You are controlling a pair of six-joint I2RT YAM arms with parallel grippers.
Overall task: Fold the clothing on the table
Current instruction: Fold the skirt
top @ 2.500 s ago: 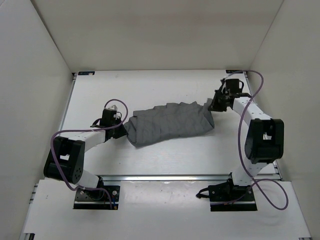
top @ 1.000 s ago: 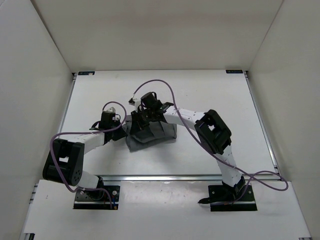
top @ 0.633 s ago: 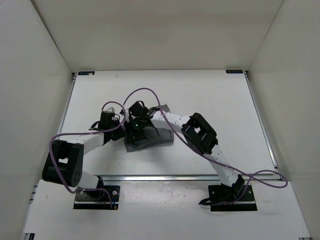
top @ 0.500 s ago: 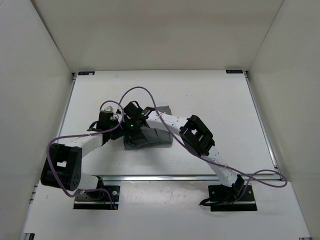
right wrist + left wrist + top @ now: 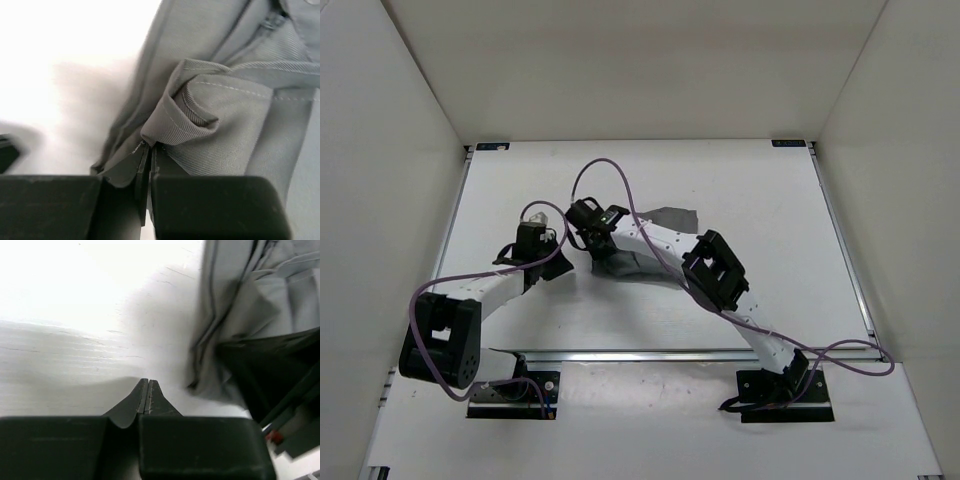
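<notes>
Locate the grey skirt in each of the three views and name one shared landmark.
Top external: skirt bunched mid-table, partly under the right arm.
Left wrist: upper right, apart from the shut left gripper.
Right wrist: fills centre and right, a fold pinched in the right gripper.
Shared landmark: the white table beside the skirt's edge.

loc: robot lab cell | evid: white wall panels point(image 5: 620, 70), alu rail point(image 5: 620, 353), table point(image 5: 760, 200)
</notes>
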